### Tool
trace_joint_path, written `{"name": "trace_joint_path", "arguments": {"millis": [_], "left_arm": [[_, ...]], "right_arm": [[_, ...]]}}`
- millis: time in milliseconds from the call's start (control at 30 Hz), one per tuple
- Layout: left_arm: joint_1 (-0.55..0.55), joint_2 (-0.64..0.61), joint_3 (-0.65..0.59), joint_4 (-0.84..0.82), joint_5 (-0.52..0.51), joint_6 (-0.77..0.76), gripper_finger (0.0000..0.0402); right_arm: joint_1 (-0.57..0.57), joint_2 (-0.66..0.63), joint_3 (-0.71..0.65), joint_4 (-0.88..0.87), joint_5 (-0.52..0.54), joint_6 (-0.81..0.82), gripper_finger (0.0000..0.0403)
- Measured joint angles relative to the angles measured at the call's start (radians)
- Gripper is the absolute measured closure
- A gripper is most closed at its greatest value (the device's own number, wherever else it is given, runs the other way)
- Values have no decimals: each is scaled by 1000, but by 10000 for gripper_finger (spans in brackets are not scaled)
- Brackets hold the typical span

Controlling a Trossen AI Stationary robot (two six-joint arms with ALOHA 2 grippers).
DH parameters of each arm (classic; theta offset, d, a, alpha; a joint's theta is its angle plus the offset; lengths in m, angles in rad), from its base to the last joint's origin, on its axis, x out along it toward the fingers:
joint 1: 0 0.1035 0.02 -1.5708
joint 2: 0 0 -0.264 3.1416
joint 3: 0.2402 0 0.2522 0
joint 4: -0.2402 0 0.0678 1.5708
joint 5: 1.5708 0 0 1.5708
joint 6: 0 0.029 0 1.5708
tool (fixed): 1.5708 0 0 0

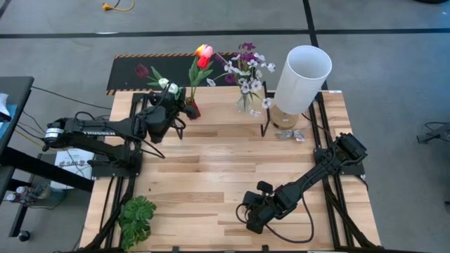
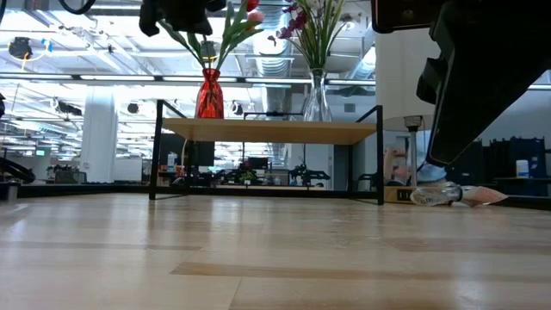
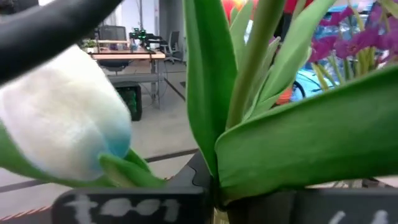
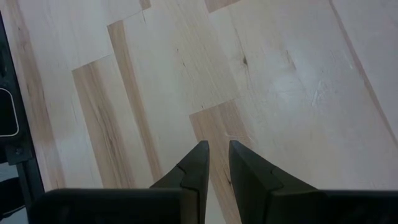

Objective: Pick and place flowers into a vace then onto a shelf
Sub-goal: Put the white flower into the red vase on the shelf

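A red vase (image 1: 191, 109) (image 2: 209, 95) stands on the shelf (image 1: 225, 121) (image 2: 267, 131) and holds a red-orange tulip (image 1: 204, 53). A white tulip (image 1: 169, 86) (image 3: 62, 124) leans out of it to the left, and my left gripper (image 1: 171, 100) (image 3: 208, 180) is shut at it, level, just under the blossom. A dark maroon tulip (image 1: 143, 70) lies out over the black panel. A clear vase (image 1: 245, 104) (image 2: 316, 95) with purple and white blossoms (image 1: 247, 67) also stands on the shelf. My right gripper (image 1: 252, 223) (image 4: 217, 149) hangs tipped down over bare table near the front edge, fingers nearly together and holding nothing. My left gripper is shut among the white tulip's green stem and leaves (image 3: 217, 168), close below the blossom. It comes in level from the table's left. Leaves fan out right at the fingertips and hide the place of contact. The stem slants down into the red vase.
A tall white cylinder (image 1: 302, 77) stands at the shelf's right end, with a crumpled clear wrapper (image 1: 290, 135) (image 2: 448, 196) beside it. A flowerless leafy plant (image 1: 137, 221) lies at the near left corner. A black panel with a striped edge (image 1: 126, 81) lies behind the shelf.
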Motion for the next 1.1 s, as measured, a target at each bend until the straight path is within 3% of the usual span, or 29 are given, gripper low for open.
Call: {"name": "trace_joint_path", "arguments": {"millis": [300,767,933,1100], "left_arm": [[11,0,0,-130,58,-79,401],[32,0,0,-155,100,-88,398],[53,0,0,-154,176,-87,376],[54,0,0,-154,182,-64,332]], "right_arm": [[0,0,0,0,0,-1,349],[0,0,0,5,0,-1,349],[0,0,0,5,0,-1,349],[0,0,0,4,0,-1,349]]}}
